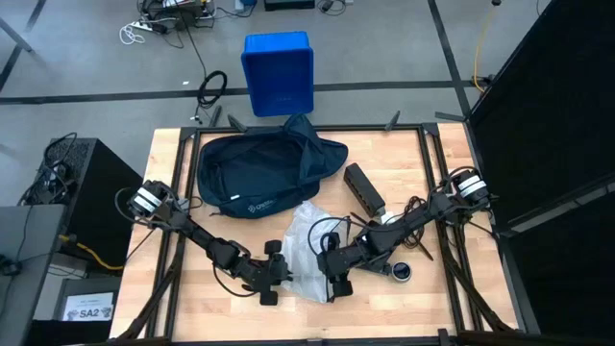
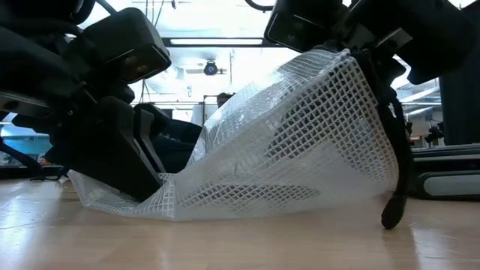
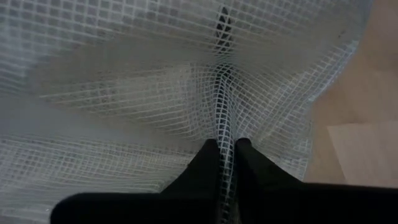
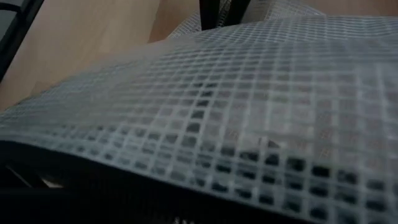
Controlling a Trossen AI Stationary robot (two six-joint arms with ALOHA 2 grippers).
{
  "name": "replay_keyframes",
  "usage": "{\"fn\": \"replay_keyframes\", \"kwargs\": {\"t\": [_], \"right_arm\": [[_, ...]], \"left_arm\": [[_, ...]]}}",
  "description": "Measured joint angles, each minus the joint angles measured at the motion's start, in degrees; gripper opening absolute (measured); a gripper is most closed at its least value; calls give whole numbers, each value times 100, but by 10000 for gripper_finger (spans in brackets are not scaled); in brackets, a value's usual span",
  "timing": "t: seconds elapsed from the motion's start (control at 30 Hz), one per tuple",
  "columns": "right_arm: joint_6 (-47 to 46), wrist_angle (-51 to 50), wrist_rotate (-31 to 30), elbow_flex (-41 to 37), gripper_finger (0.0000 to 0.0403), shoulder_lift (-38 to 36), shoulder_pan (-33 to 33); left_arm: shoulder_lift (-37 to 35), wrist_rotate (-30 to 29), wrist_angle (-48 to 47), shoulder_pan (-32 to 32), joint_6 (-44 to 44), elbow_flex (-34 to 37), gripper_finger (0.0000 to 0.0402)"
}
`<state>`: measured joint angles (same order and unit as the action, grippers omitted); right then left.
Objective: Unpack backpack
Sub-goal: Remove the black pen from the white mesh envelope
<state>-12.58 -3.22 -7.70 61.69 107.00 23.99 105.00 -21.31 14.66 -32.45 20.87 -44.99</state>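
mesh pouch sits clear of the backpack; my left gripper pinches its fold, while i cannot tell the right gripper's finger state.

White mesh pouch near black box, blue bin beyond
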Motion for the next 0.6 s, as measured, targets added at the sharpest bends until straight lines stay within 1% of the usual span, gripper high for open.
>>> {"fn": "replay_keyframes", "kwargs": {"t": [0.23,0.4,0.6], "right_arm": [[-92,15,4,-2,196,-4,0],[-104,77,20,-2,189,-5,2],[-104,247,44,-2,178,-7,0]], "left_arm": [[-106,-315,-2,-25,-177,2,1],[-266,-478,76,-35,-333,2,0],[-377,-527,183,-35,-525,0,0]]}}
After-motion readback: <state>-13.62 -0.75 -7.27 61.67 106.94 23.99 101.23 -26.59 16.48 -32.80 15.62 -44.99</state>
